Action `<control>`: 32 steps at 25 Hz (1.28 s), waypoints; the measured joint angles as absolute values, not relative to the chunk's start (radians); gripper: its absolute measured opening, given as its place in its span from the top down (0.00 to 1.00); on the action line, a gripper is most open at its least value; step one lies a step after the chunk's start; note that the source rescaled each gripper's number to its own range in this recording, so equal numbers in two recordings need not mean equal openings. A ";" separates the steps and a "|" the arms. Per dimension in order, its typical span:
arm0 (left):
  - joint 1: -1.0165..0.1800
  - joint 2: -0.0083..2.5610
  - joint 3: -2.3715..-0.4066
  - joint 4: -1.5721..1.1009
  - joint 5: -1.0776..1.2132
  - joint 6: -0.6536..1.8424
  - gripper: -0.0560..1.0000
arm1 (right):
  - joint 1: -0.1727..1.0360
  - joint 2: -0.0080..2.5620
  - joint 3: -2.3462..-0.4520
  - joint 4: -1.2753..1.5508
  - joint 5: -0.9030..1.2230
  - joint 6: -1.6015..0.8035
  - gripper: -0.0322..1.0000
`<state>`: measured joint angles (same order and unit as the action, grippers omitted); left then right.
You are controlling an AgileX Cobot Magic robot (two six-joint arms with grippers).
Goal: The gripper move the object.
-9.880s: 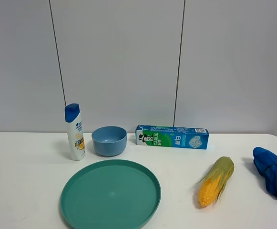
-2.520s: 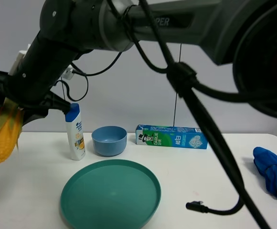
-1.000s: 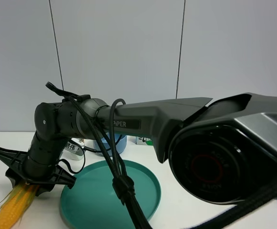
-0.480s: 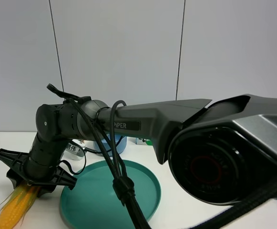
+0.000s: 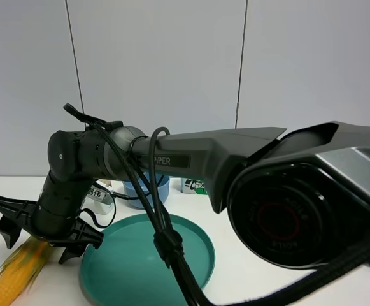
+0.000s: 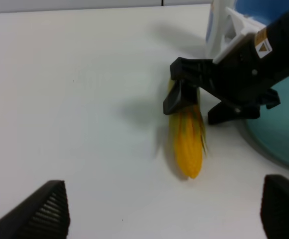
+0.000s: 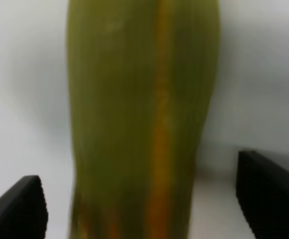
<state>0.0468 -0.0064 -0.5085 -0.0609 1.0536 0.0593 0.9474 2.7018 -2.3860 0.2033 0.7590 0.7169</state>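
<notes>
Reaching arm: the right arm (image 5: 191, 153) is stretched across the middle to the far left of the table (image 5: 0, 191), with the right gripper (image 5: 38, 242) (image 6: 202, 104) (image 7: 142, 199) at its end.
Right gripper: the jaws are spread wide and held astride the husk end of the corn (image 5: 13, 280) (image 6: 186, 144) (image 7: 139, 114). Nothing is clasped. Half a second ago they were closed on the cob.
Gap at the fingers: in the right wrist view, bare table is seen between the husk and each fingertip.
Corn: it is laid flat on the table, just beside the left rim of the plate (image 5: 172, 255) (image 6: 283, 139). The yellow tip is turned toward the front edge and the green end is under the spread jaws.
Corn, earlier: about ten seconds ago it was seen on the right side of the table. Two and a half seconds ago it was carried in the air at the far left. Since the last frame it has been let go.
Left gripper (image 6: 166, 211): its two fingertips are seen wide apart with nothing between them, held over bare table, well apart from the corn.
Plate: it is unmoved from every earlier frame.
Bottle (image 5: 99, 194) and bowl (image 5: 159, 185): both are largely hidden behind the arm, and only slivers are seen where they stood before.
</notes>
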 joint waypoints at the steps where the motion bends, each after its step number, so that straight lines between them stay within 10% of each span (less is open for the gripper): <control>1: 0.047 -0.006 -0.509 -0.061 1.054 0.059 0.00 | 0.947 2.698 -2.386 0.203 0.764 0.702 0.35; 19: 0.047 -0.006 -0.509 -0.061 1.054 0.060 0.00 | 0.976 2.152 -2.381 0.094 0.969 -0.053 0.34; 32: 0.047 -0.006 -0.509 -0.061 1.054 0.059 0.00 | 1.058 1.700 -2.365 -0.361 1.210 -0.119 0.34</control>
